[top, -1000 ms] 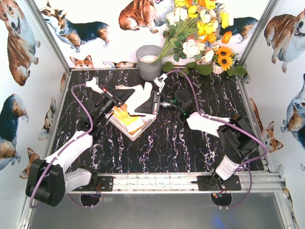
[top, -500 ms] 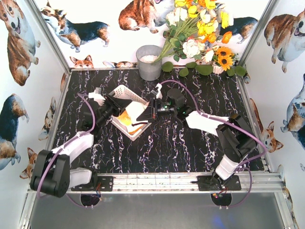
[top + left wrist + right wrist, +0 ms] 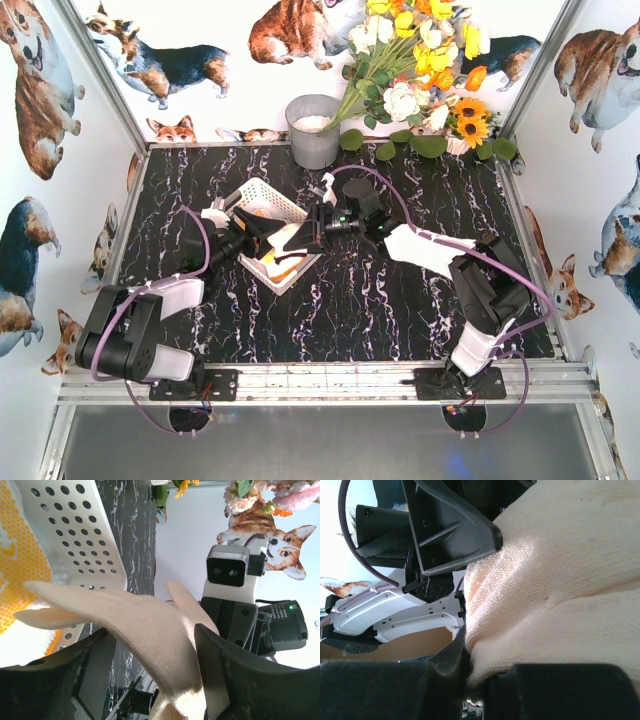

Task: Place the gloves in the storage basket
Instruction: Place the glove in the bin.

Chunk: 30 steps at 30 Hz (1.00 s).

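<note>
Though knit fills my right wrist view, my right pincer (image 3: 308,232) pinches the peach-tan glove (image 3: 560,570) over the white perforated basket (image 3: 252,190); left pincer (image 3: 265,228) straddles it, clamping unclear.

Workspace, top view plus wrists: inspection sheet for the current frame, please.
Surface: black, white-veined table.
Job's things: storage basket holds a yellow glove; cream glove is held at the basket.
Clutter: grey bucket and flowers at the back edge.
Grippers: left gripper open, with the cream glove between its fingers; right gripper shut on that glove.
Cables: purple cables loop along both arms.
Surroundings: corgi-print walls.
</note>
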Motion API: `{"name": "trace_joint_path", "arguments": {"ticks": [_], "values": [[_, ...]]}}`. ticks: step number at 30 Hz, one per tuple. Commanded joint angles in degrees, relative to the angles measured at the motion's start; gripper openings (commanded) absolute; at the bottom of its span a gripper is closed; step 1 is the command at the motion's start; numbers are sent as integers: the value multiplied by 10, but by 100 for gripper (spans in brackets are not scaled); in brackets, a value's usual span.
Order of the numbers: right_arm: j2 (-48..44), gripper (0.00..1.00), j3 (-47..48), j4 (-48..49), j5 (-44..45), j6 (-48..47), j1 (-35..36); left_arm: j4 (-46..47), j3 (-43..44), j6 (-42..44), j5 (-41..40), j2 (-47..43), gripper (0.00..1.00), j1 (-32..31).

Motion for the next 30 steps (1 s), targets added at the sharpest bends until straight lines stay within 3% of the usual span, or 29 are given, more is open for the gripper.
{"name": "trace_joint_path", "arguments": {"ticks": [1, 10, 22, 30], "values": [[7, 0, 42, 3, -6, -22, 3, 76, -4, -40, 34, 14, 60, 4], [9, 0, 66, -26, -34, -48, 12, 107, 4, -59, 44, 45, 66, 4], [-9, 0, 64, -68, -64, -93, 23, 122, 12, -65, 49, 62, 67, 9], [18, 0, 95, -155, -28, -161, 23, 182, 21, -50, 21, 93, 26, 39]]}}
